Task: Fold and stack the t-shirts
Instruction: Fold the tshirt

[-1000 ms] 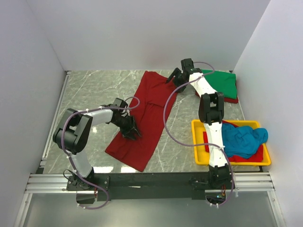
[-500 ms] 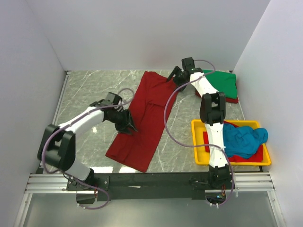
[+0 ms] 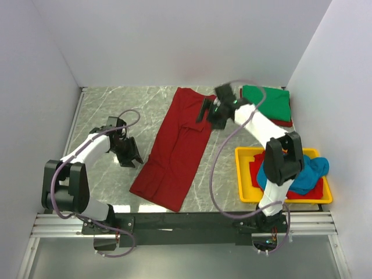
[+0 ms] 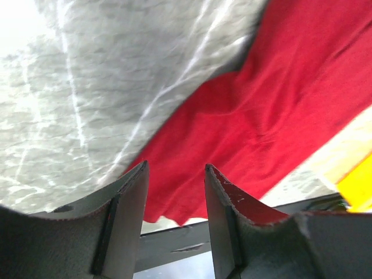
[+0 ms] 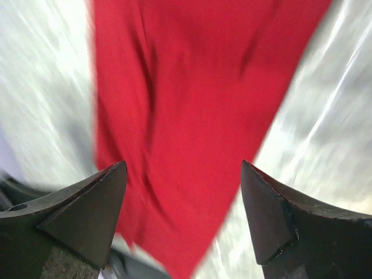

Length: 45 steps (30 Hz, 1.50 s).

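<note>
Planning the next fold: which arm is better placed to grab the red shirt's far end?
Right, probably. The right claw hangs open over the red shirt's far end, while the left claw, also open, sits off the cloth, above bare table beside its near half.

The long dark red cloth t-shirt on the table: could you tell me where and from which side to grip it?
Probably the near left corner of the dark red cloth t-shirt, approached from the left by the open left gripper. It lies flat as a strip, and that edge borders bare marble table, so a finger could slide under.
</note>
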Motion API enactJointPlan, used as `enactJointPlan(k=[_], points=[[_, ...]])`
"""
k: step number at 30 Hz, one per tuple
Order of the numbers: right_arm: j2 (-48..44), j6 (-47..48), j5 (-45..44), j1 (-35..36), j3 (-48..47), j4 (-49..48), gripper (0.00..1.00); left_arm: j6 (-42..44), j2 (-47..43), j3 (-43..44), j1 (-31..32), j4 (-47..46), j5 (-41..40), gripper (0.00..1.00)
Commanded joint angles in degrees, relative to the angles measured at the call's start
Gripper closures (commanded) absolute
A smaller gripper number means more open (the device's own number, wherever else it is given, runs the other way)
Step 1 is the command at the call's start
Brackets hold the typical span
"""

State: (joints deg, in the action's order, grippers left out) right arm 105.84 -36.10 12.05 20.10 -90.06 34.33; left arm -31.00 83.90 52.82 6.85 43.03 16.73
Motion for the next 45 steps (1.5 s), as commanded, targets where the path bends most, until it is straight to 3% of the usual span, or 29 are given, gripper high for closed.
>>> enactJointPlan(k=[1, 12, 20, 34, 45], points=[[-3.5, 0.6, -0.6, 5.8, 9.8, 0.9, 0.15, 3.0, -2.4, -2.2, 0.2, 1.7, -3.4, 0.51], [-12.2, -4.5, -0.2, 21.2, 21.7, 3.8, 0.15, -1.8, -9.0, -5.4, 0.4, 7.2, -15.4, 0.55], [-11.7, -4.1, 5.8, 29.4, 25.2, 3.6, 0.18, -2.9, -6.3, -5.8, 3.7, 9.8, -16.5, 0.56], [-8.4, -8.5, 9.8, 43.2, 28.8, -1.1, 0.27, -5.5, -10.9, -9.3, 4.3, 10.1, -14.3, 0.57], [-4.7, -10.7, 9.3, 45.1, 29.9, -4.8, 0.42, -4.4, -10.8, -9.4, 4.3, 9.4, -12.8, 0.57]])
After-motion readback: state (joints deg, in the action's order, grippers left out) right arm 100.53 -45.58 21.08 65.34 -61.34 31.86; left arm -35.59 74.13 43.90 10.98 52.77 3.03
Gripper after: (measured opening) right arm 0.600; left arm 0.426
